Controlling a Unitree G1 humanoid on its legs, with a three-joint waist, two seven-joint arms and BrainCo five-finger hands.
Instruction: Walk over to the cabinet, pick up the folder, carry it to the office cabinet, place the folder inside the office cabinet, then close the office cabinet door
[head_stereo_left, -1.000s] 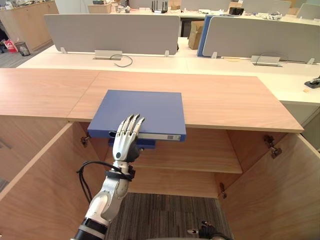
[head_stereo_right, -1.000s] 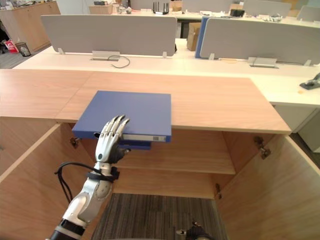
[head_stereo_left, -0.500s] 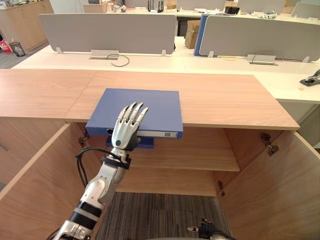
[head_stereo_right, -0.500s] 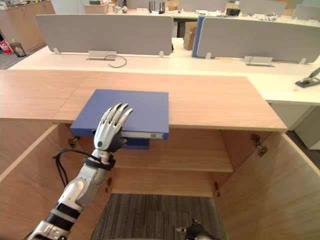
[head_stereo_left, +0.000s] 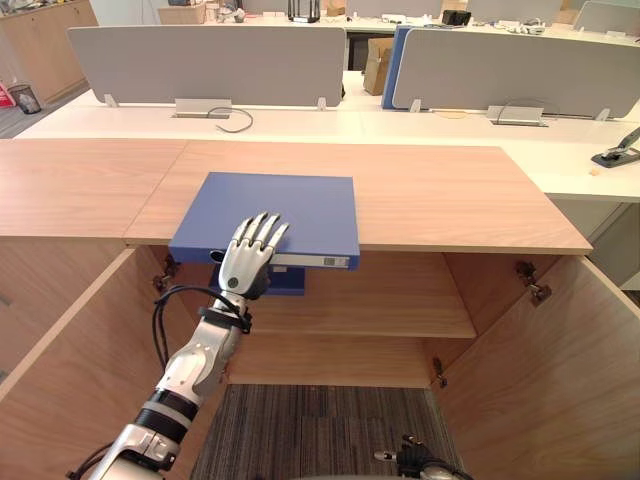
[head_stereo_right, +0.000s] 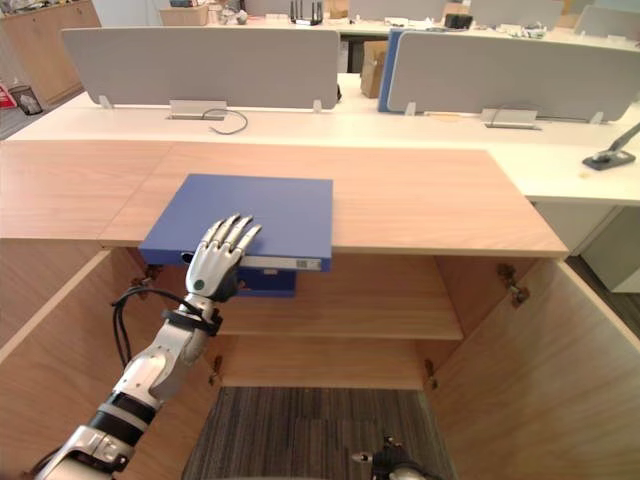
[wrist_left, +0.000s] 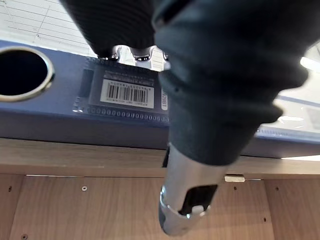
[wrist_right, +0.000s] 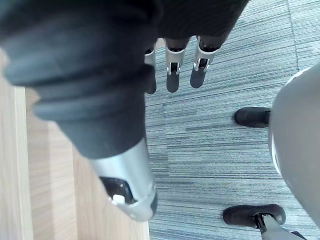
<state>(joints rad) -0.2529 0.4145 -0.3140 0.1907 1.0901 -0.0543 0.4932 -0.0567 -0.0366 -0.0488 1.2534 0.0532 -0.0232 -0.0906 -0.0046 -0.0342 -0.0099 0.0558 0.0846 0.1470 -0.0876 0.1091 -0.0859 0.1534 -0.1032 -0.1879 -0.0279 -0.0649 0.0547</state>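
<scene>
The blue folder (head_stereo_left: 280, 205) lies flat on the wooden cabinet top (head_stereo_left: 450, 200), its labelled spine (wrist_left: 60, 105) sticking out past the front edge. My left hand (head_stereo_left: 245, 262) reaches up from below. Its straight fingers rest on top of the folder's front part, and its thumb (wrist_left: 185, 200) hangs free under the spine. Beneath, the cabinet stands with both doors wide open and a shelf (head_stereo_left: 390, 310) inside. My right hand (wrist_right: 172, 75) hangs low over the grey carpet with straight fingers, holding nothing.
A second blue item (head_stereo_left: 285, 284) sits on the shelf just under the folder. The left door (head_stereo_left: 70, 360) and right door (head_stereo_left: 560, 380) flank the opening. Behind the cabinet are white desks with grey partitions (head_stereo_left: 210, 62) and a black stapler (head_stereo_left: 615, 150).
My left hand has slid a little further onto the folder's top. The camera has moved, shifting the whole scene; the folder lies a little further back on the cabinet top.
</scene>
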